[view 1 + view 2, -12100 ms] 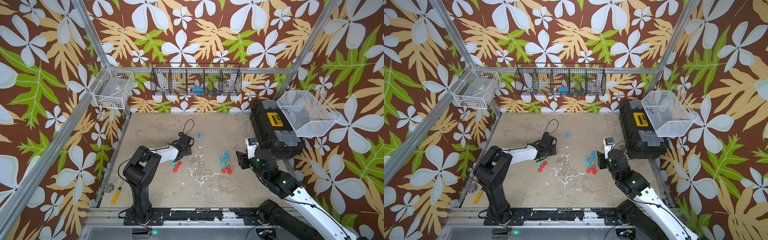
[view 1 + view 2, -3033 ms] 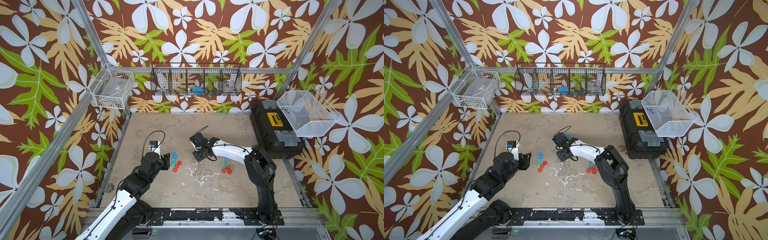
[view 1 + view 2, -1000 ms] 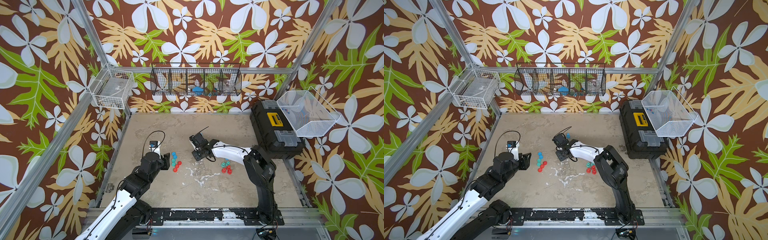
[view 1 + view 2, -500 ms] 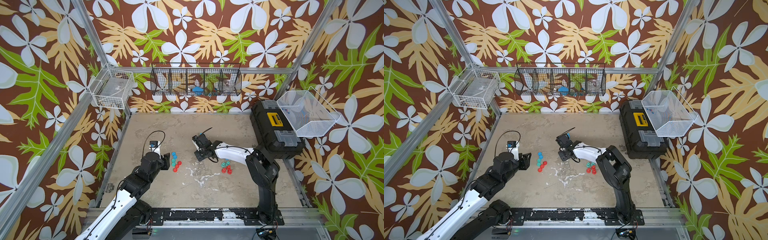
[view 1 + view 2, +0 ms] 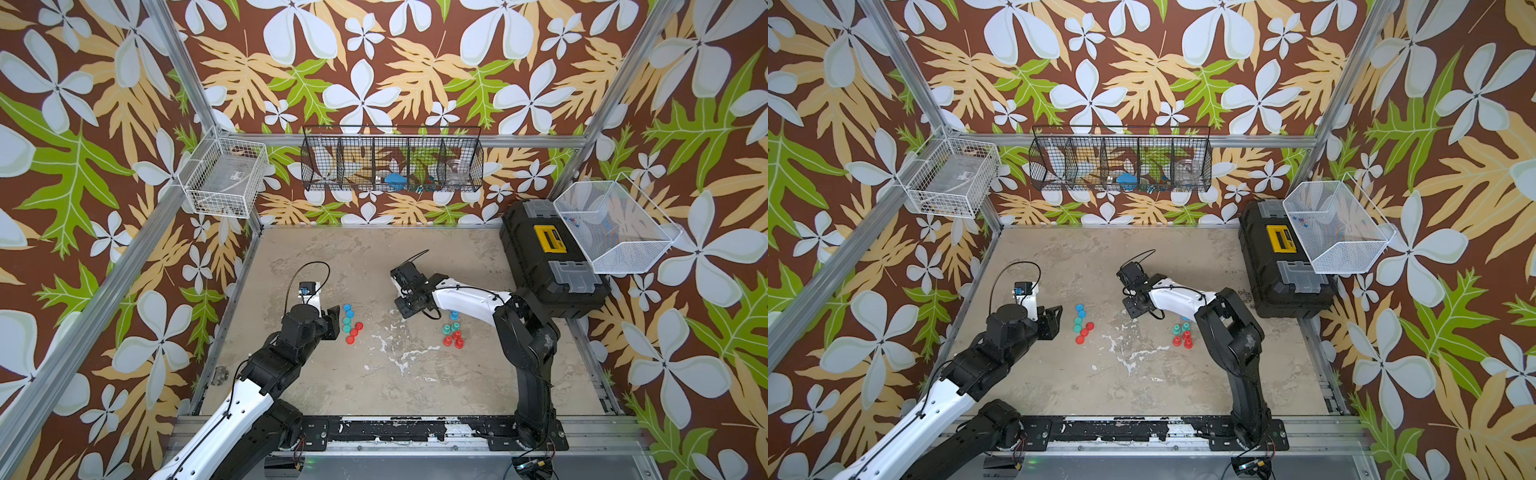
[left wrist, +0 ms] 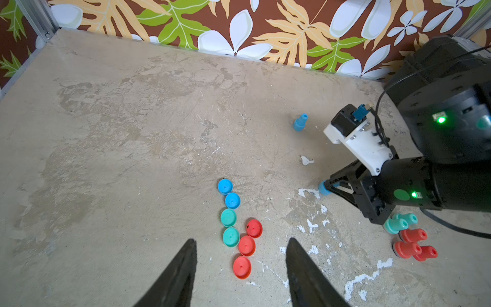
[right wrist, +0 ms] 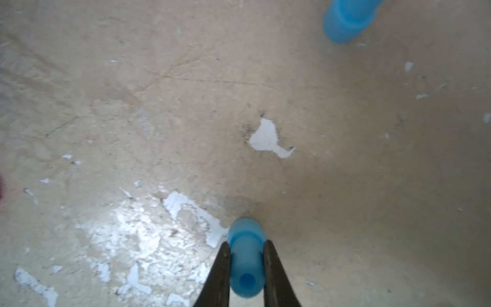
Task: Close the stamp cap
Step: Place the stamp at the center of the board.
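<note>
Blue, teal and red caps [image 5: 350,322] lie left of centre in a top view, just beside the left hand [image 5: 334,318]; the right hand [image 5: 409,307] is at mid-frame. Left wrist view: left hand [image 6: 241,243] released, empty; right hand [image 6: 328,186] clenched on a blue stamp [image 6: 322,188]. Right wrist view: the stamp [image 7: 245,260] pinched between both fingers [image 7: 220,268]

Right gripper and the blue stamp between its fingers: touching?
Touching. Right wrist view: the right gripper presses both sides of the blue stamp, no gap.
</note>
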Tool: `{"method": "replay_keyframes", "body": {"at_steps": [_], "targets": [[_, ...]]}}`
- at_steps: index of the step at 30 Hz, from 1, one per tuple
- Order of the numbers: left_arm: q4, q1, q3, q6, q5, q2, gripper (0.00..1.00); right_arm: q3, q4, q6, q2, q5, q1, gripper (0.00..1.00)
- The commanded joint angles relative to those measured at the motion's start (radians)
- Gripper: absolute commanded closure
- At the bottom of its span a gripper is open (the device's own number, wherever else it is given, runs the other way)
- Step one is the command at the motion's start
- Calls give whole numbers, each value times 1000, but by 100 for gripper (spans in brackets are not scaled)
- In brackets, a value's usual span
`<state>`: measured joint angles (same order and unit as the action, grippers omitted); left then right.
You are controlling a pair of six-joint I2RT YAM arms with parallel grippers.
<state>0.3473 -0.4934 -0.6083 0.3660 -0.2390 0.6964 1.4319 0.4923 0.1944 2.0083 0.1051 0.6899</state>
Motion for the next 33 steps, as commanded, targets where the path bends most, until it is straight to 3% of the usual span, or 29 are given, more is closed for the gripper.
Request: {"method": "replay_keyframes", "body": {"at_steps": [1, 12, 33], "targets": [[7, 1, -3, -4, -4, -2, 44, 41, 63, -28, 3, 26, -30, 88], [5, 1, -4, -6, -5, -3, 44, 193, 84, -42, 87, 21, -120, 89], [7, 1, -2, -4, -8, -4, 44, 513, 117, -56, 279, 46, -171, 90]]}}
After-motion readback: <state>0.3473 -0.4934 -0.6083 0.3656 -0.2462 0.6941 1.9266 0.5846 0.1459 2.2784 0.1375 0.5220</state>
